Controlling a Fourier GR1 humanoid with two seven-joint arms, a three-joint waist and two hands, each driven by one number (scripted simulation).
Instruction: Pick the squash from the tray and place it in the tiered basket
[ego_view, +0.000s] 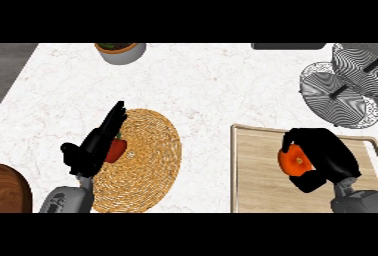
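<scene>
An orange squash (296, 160) is in my right hand (328, 157), whose fingers and thumb curl round it over the light wooden tray (255, 175) at the lower right. The wire tiered basket (343, 92) stands at the far right, beyond the tray. My left hand (94, 145) is open with straight fingers at the left edge of a round woven mat (148, 160). It partly covers a small red pepper (117, 149) lying on the mat.
A grey pot with a plant (120, 51) stands at the back left. A dark wooden round object (13, 192) shows at the lower left corner. A dark item (288, 46) lies at the counter's back edge. The white marble counter (207, 85) spans the middle.
</scene>
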